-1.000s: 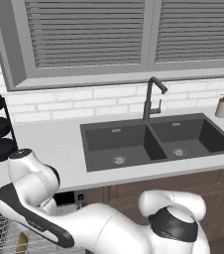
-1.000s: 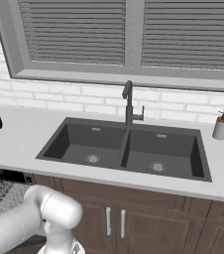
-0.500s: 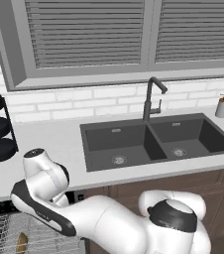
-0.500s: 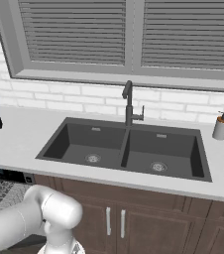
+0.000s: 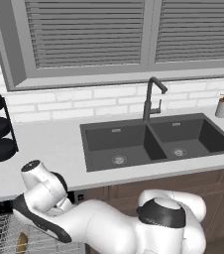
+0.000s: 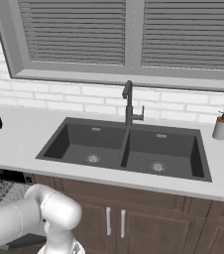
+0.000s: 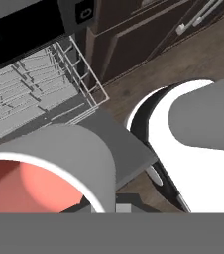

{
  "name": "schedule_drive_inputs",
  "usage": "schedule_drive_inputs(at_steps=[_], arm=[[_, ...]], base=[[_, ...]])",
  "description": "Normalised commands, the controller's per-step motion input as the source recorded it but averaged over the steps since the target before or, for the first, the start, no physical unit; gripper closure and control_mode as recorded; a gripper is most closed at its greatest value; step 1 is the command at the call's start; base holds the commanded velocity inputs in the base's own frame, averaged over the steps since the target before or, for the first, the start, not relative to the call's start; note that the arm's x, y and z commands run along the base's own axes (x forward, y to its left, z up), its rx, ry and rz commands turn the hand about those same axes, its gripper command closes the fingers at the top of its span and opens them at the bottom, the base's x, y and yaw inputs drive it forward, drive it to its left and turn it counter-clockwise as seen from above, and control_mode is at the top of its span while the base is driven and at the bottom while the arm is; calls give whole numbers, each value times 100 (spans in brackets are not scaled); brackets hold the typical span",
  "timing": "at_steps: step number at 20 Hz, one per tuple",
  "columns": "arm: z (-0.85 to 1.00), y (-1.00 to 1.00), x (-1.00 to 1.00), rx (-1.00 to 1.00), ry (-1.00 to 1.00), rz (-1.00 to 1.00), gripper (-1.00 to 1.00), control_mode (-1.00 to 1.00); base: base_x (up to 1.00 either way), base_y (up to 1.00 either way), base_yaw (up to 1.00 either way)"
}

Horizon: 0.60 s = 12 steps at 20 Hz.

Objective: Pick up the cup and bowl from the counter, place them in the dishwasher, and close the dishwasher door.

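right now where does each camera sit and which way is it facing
Left base view: behind the arm on its left, looking forward and down at the counter and sink; the arm rises at lower right.
Right base view: behind on the right, looking at the same sink; the arm shows at lower left.
Hand view: on the hand, looking down at the cup close up, with the dishwasher rack beyond.
Shared: both base views show sink, faucet and soap dispenser.
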Motion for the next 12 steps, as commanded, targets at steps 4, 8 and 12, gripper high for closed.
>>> schedule_drive_inputs(at_steps=[4,8,12], arm=[[-20,0,39,-5,-15,28,100,-100],[-69,0,35,0,-11,27,100,-100],[-84,-2,13,0,0,19,100,-100]], base=[[0,0,0],[0,0,0],[0,0,0]])
